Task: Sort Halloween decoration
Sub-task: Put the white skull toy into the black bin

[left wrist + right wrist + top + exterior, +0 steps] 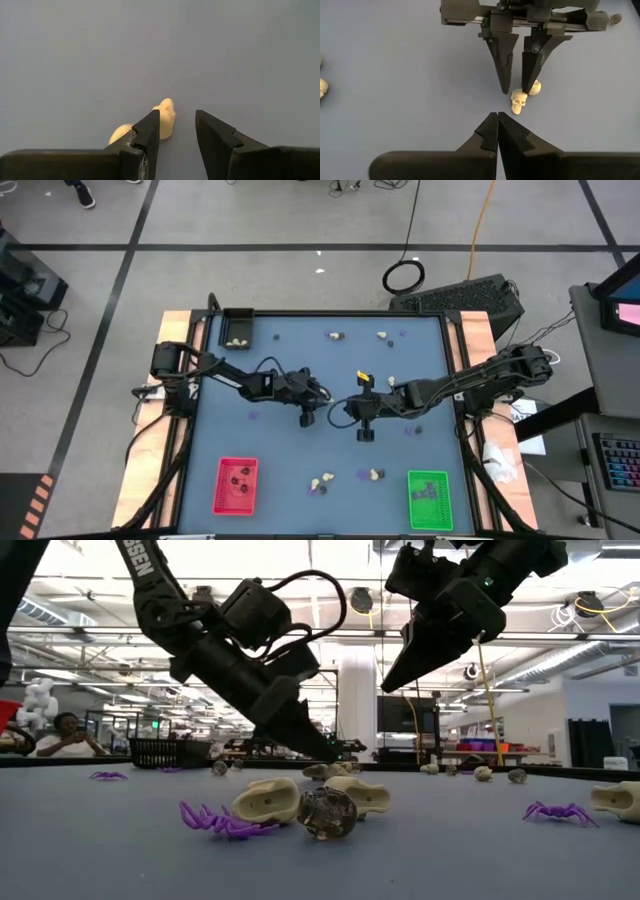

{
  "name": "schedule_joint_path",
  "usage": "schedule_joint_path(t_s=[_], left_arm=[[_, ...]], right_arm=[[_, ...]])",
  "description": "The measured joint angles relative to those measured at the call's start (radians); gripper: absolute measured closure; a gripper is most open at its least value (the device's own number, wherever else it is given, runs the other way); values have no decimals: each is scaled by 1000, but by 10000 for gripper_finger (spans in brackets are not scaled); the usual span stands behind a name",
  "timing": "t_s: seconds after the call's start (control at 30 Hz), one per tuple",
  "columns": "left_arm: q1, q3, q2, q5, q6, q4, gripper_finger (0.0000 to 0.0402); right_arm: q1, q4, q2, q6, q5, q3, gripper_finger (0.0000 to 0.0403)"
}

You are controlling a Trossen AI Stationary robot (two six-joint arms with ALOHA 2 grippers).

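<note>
Two dark arms meet over the middle of a blue-grey surface [300, 470]. The left pincer [517, 89] is spread, its tips down at the surface, one finger [150, 131] touching a cream skull [519, 101]; no grip shows. The right pincer [497, 131] is pressed together and empty, raised above the surface. The high view shows the red tray [236, 485], green tray [430, 500] and black tray [237, 327]. The low view alone shows purple spiders [225, 821] up close. In the left wrist view the finger hides part of the skull.
</note>
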State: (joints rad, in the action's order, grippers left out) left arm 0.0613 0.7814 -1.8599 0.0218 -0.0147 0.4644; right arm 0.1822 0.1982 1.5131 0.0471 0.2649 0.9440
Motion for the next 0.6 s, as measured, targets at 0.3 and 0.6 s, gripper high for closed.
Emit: schedule_joint_path(t_s=[0.3,0.6], left_arm=[[29,5,0,31,81,-11,281],[35,32,-10,60,74,-37,210]], right_arm=[[0,-6,0,-11,-3,0,403],[0,-7,0,-18,-3,0,403]])
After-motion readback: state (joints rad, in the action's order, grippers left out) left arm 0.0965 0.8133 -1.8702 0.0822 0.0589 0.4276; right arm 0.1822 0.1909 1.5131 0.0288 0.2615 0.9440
